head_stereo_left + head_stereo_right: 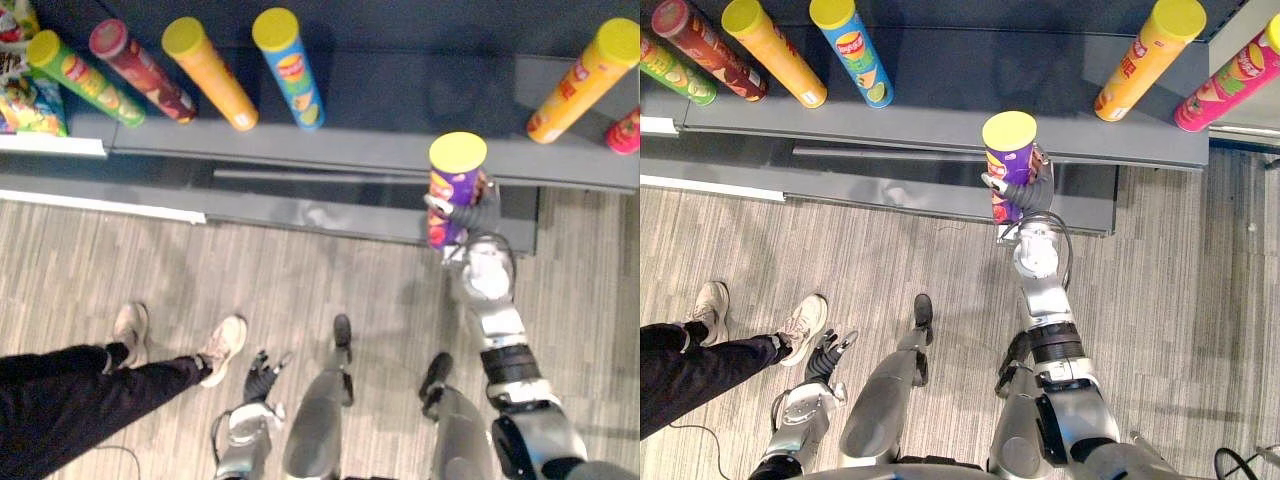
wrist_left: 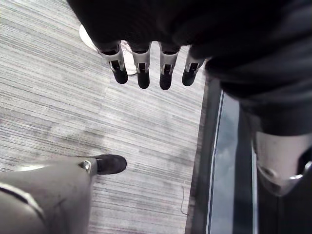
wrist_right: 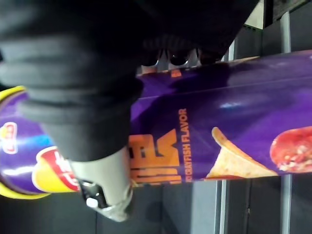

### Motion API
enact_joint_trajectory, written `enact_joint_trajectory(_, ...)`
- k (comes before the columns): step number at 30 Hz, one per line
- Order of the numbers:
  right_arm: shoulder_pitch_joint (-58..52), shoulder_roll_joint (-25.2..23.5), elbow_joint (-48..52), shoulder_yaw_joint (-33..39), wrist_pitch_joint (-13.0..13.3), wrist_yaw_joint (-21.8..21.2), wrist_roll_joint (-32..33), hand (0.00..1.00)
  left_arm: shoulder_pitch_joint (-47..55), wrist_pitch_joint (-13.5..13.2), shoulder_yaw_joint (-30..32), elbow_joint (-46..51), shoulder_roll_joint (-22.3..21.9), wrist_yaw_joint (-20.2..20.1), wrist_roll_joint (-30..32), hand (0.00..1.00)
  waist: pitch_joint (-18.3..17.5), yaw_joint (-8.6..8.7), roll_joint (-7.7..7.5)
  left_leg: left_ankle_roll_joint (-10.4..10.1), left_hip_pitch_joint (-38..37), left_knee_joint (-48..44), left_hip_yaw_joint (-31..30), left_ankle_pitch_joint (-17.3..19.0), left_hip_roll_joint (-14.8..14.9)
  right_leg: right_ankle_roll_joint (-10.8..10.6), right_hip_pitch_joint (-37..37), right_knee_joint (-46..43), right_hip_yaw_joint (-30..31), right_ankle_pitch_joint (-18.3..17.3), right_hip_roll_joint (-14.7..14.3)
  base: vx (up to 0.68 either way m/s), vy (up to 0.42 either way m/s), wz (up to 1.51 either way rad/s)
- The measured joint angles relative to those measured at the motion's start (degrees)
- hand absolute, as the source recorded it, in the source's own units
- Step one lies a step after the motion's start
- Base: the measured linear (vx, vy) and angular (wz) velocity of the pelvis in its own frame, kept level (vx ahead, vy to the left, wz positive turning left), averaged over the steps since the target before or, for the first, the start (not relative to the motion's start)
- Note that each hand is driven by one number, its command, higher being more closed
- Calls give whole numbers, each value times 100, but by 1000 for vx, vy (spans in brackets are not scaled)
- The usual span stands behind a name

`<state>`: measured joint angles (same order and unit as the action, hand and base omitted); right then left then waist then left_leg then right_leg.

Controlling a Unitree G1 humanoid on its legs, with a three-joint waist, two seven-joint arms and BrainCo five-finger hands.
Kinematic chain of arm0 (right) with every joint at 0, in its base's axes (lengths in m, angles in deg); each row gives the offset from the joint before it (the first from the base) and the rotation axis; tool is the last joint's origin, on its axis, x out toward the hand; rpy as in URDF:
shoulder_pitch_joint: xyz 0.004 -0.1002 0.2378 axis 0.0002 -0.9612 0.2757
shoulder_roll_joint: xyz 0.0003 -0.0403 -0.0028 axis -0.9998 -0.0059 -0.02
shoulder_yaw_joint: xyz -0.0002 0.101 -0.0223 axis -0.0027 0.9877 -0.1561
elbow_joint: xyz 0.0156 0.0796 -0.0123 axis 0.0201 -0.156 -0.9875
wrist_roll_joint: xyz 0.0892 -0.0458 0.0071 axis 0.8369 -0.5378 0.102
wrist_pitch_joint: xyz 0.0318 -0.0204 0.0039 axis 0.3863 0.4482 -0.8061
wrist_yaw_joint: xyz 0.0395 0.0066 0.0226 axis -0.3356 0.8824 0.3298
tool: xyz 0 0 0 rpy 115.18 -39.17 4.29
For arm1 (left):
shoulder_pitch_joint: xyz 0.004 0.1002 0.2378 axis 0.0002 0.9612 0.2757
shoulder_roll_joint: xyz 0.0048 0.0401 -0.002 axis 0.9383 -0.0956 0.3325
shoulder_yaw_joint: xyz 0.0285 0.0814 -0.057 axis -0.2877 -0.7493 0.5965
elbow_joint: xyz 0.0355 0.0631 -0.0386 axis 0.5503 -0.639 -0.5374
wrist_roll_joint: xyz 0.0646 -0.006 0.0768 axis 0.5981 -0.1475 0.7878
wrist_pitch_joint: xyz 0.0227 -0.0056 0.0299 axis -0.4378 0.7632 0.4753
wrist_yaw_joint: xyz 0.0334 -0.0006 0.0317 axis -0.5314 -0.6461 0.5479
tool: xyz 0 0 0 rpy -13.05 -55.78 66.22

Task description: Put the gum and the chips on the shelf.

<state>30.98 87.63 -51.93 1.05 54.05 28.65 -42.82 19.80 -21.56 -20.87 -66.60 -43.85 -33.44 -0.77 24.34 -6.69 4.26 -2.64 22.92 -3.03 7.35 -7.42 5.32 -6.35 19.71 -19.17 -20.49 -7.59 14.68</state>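
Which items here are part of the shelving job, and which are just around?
Job: purple chips can, gripped by the right hand; shelf.

Just there: green can, red can, orange can, blue can, second orange can, pink can, snack bags, person's shoes, idle left hand.

floor (image 1: 1160, 300): pale grey wood-grain planks | shelf (image 1: 970, 85): dark grey, low, runs along floor's far side
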Motion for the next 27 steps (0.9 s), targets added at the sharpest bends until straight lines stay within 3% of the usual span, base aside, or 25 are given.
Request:
enact_joint_trajectory(6,-22,-65,5,-51,10,-34,54,100,0,8,36,-240,-3,103,14,0,70,16,-2,0,-21,-1,-8,-31,-2,8,7,-78,-4,-19,33,4,-4,1)
enact_joint_trajectory(10,-271,-89,22,-428,39,-346,291,100,5,22,92,-553,-15,73,97,0,71,12,-4,-5,-136,52,66,-33,6,14,-22,-102,76,-24,43,16,-5,-7)
enact_joint_trajectory(11,-704,-108,263,-841,38,-615,339,100,8,88,179,-791,-22,-123,106,0,56,157,-47,-52,-331,391,143,-252,45,14,-33,-99,105,-22,0,3,-2,-5)
enact_joint_trajectory(16,-757,-106,263,-831,38,-619,339,100,9,89,179,-797,-22,-125,107,0,53,159,-52,-55,-367,401,145,-251,45,14,-65,-93,106,-22,-2,0,0,0)
enact_joint_trajectory(20,-1112,-109,263,-780,36,-739,340,100,98,98,242,-934,23,-196,111,0,-36,165,-193,-64,-571,473,150,-242,30,12,-240,-54,105,-25,-3,20,-6,0)
enact_joint_trajectory(23,-1335,-90,253,-509,23,-854,347,100,127,134,313,-998,74,-361,207,0,-79,166,-280,-53,-648,468,128,-251,-1,-2,-326,-112,76,-59,31,21,-11,6)
enact_joint_trajectory(27,-1286,-35,189,-6,-12,-837,458,100,247,138,481,-998,102,-480,280,0,-79,169,-286,-23,-661,387,-12,-271,-111,-15,-327,-413,18,-189,164,-31,-15,17)
